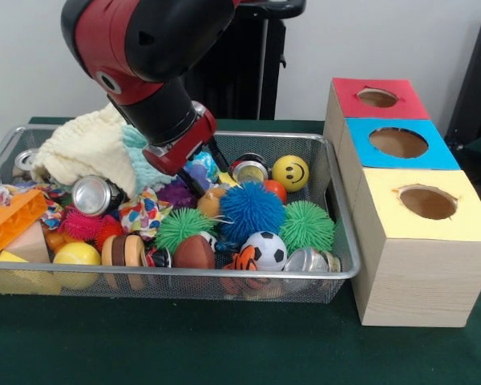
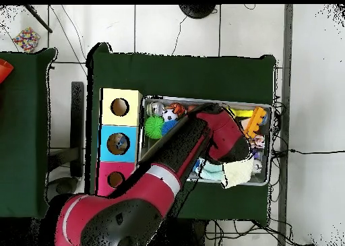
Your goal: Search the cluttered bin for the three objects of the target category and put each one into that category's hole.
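Note:
A wire bin (image 1: 343, 241) holds a jumble of toys: a blue spiky ball (image 1: 251, 210), two green spiky balls (image 1: 307, 226) (image 1: 182, 227), a yellow smiley ball (image 1: 290, 172), a small soccer ball (image 1: 265, 249) and silver cans (image 1: 96, 195) (image 1: 250, 170). My gripper (image 1: 207, 175) reaches down into the middle of the bin, just left of the blue spiky ball, its jaws apart among the toys with nothing clearly held. In the overhead view the arm (image 2: 195, 139) covers the gripper and most of the bin (image 2: 269, 142).
Right of the bin stand three wooden boxes with round holes on top: red (image 1: 377, 98), blue (image 1: 398, 143), yellow (image 1: 427, 202). A cream cloth (image 1: 84, 148) is heaped at the bin's back left. An orange brick (image 1: 12, 220) lies at its left end.

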